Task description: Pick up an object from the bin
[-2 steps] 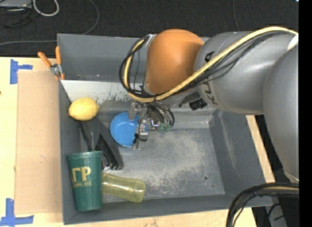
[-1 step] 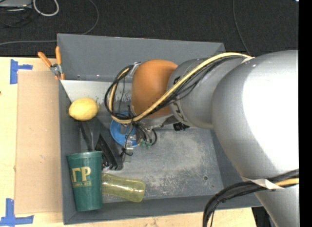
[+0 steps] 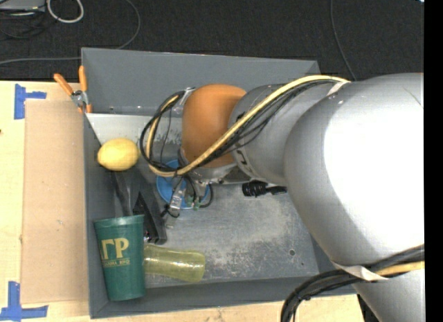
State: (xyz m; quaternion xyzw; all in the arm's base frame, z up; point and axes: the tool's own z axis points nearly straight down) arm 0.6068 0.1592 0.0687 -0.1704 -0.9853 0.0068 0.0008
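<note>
The arm [image 3: 360, 175] is bulky, rounded and silver-grey. An orange cover [image 3: 208, 120] caps its wrist. Black and yellow cables [image 3: 147, 144] loop alongside

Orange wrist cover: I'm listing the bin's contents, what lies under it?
The edge of a blue thing shows below the orange wrist cover; its remainder and anything else beneath is covered.

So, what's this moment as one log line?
arm: down in bin | gripper: over blue thing, left of centre | nearby: lemon, green cup
</note>
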